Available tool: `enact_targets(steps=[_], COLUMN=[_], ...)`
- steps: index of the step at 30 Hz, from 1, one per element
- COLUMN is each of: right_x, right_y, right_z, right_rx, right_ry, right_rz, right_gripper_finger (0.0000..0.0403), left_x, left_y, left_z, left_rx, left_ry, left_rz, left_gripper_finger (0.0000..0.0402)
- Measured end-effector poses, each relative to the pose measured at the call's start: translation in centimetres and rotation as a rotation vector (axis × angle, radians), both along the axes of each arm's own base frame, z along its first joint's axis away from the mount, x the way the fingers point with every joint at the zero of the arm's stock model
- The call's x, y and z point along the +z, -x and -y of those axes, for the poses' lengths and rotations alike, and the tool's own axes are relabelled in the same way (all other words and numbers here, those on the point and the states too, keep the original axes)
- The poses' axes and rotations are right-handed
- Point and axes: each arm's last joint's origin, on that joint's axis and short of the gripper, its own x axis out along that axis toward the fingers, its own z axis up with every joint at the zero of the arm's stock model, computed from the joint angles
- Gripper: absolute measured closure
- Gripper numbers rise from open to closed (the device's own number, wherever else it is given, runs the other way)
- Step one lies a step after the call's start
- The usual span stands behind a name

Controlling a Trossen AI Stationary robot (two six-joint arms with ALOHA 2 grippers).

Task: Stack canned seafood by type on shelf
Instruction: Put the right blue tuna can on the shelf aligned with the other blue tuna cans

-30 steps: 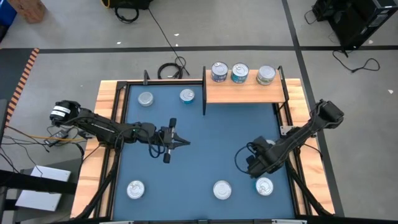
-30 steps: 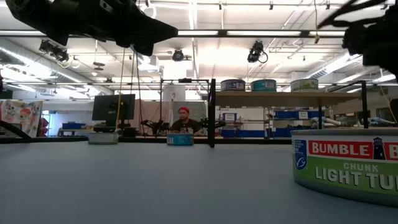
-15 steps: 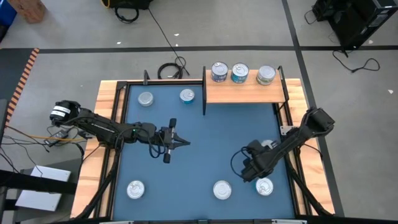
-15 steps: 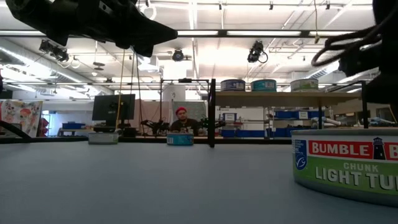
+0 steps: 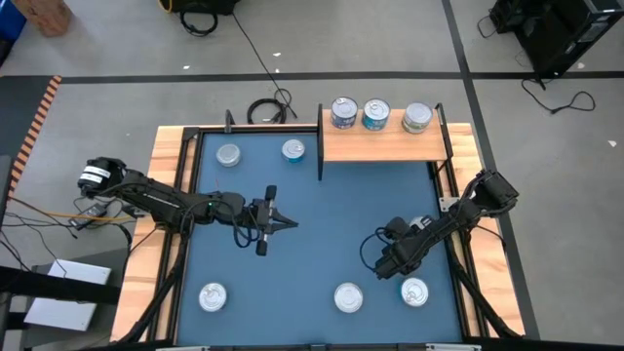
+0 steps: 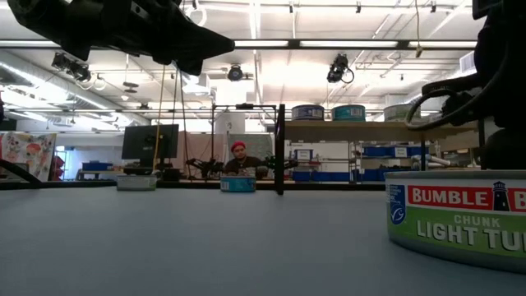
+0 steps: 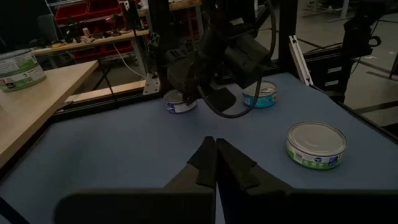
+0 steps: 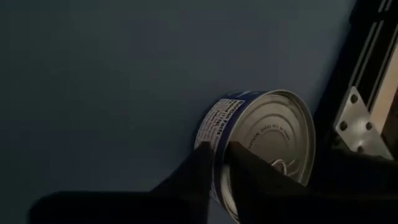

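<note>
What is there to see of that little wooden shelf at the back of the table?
The shelf is a pale wooden board, rectangular, with thin black upright posts at its edges. It sits at the far edge of the blue mat, toward the right side. Three round tins with shiny tops stand in a row along its back, each apart from the next; the front of the board is bare. In the low view it stands raised above the mat. Neither gripper touches it.

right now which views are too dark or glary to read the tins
Right wrist view is dim, yet the blue-labelled tin and its shiny lid show; low view has bright ceiling lights behind, leaving the arms as silhouettes, though the near tin's label reads clearly; high view is evenly lit, lids on the shelf glinting.
</note>
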Motion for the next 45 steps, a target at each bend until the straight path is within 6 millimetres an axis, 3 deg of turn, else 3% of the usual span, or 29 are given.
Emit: enact_targets(steps=[4, 25, 36, 45], right_x=[0.5, 5.4, 5.5, 5.9], right_y=[-0.5, -6.0, -9.8, -12.2], right_z=[-0.3, -2.6, -2.8, -1.6], right_rx=[0.054, 0.353, 0.525, 0.648], right_ry=[-0.031, -0.011, -0.052, -0.026], right_rz=[-0.012, 0.301, 0.560, 0.653], right_gripper_finger=[0.0394, 0.0402, 0.0402, 0.0403], left_x=[0.0, 0.0, -0.4, -2.7], left_y=[0.0, 0.0, -0.8, -2.5], left_z=[0.0, 0.0, 0.3, 0.1], left_rx=[0.000, 0.000, -0.075, -0.127], left_ry=[0.000, 0.000, 0.023, 0.022], left_rz=[0.002, -0.002, 0.063, 0.068], left_gripper_finger=[0.0394, 0.0394, 0.0394, 0.0397])
